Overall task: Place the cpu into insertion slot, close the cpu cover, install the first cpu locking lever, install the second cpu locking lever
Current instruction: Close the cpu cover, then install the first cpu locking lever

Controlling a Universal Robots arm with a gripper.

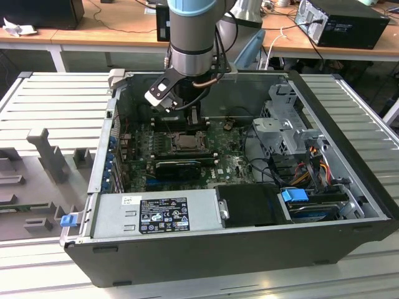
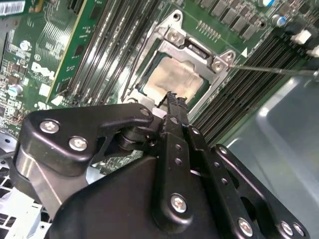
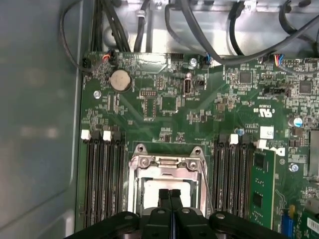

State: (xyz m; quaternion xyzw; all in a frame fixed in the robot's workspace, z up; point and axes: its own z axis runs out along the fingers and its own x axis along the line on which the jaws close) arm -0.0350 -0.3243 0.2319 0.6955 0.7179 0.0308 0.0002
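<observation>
Your claw (image 2: 174, 99) sits closest to the lens in the second wrist view, its two black fingers (image 3: 163, 196) pressed together with nothing between them. The tips hang at the edge of the cpu (image 2: 174, 79); whether they touch it cannot be told. The cpu lies flat in its socket, its dull beige top showing through the square opening of the cpu cover (image 3: 167, 162), which lies down around it. A thin wire lever (image 3: 205, 186) runs along one side of the frame. In the second wrist view a thin rod (image 2: 269, 67) stretches away from a socket corner.

Black memory slots (image 3: 102, 174) flank the socket on both sides of the green board (image 3: 169, 104). Beyond them you see a round coin battery (image 3: 119, 79) and black cables (image 3: 113, 27) at the board's far edge.

In the exterior view, the arm (image 1: 193, 37) reaches down into the open computer case (image 1: 249, 249), which rests on a grey slatted surface (image 1: 56, 93). A silver power supply (image 1: 156, 215) lies along the case's near wall.
</observation>
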